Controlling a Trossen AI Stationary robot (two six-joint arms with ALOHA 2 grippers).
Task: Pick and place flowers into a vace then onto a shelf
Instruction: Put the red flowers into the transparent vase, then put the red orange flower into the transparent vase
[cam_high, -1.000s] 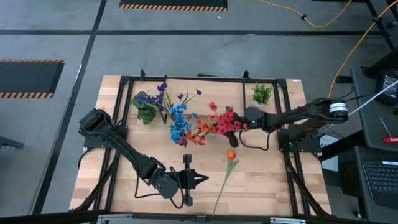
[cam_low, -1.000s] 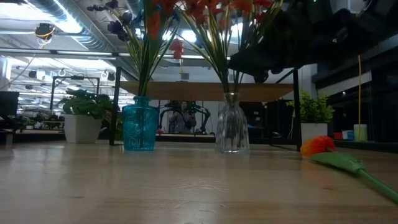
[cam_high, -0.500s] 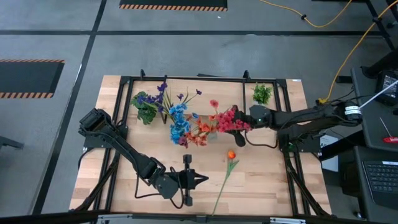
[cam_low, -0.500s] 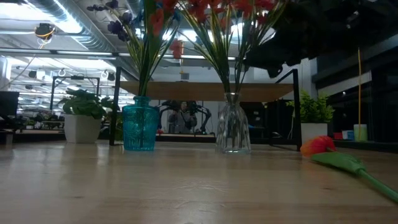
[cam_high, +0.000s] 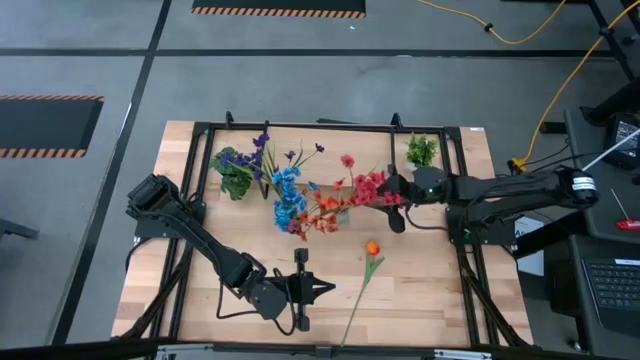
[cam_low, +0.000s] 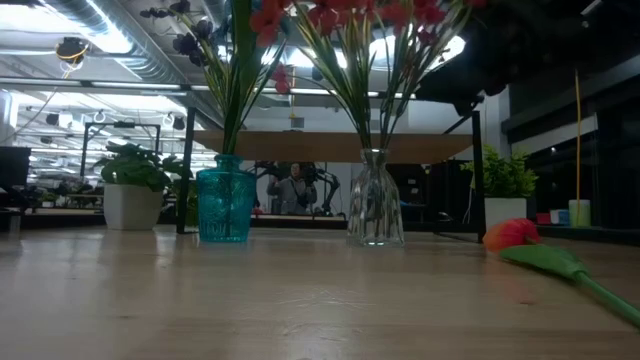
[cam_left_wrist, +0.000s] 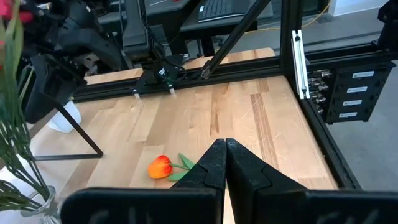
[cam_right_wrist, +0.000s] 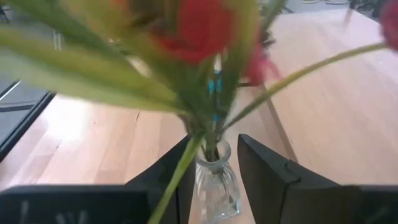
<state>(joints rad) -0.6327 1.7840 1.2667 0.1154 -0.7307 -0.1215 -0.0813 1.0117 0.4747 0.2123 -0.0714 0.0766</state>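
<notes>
A clear glass vase (cam_low: 376, 210) stands on the table and holds red and orange sprays (cam_high: 365, 190). To its left a blue vase (cam_low: 224, 206) holds blue and purple sprays (cam_high: 287, 192). One orange bud (cam_high: 372, 248) lies flat on the table on its long green stem. My right gripper (cam_high: 390, 203) is open. It hovers among the red blooms, just right of the clear vase (cam_right_wrist: 214, 183), which shows beyond its fingers. My left gripper (cam_high: 301, 290) is shut and waits near the table's near edge. The wooden shelf (cam_low: 330, 146) stands behind both vases. My right gripper has a blurred green stem (cam_right_wrist: 177, 177) passing in front of one finger (cam_right_wrist: 171, 180). Whether the stem touches the finger, I cannot tell. The clear vase stands on the table, apart from the fingers.
Two potted plants stand at the far side, one on the left (cam_high: 235, 175) and one on the right (cam_high: 422, 150). A black frame (cam_high: 460, 240) runs along the table's sides. Bare wood lies between the left gripper and the vases. A person shows far behind the table (cam_low: 294, 188).
My right gripper has drawn back toward the table's right edge, away from the clear vase, and has risen a little in the low view. The red sprays have shifted slightly rightward and spread. The left arm has kept still.
</notes>
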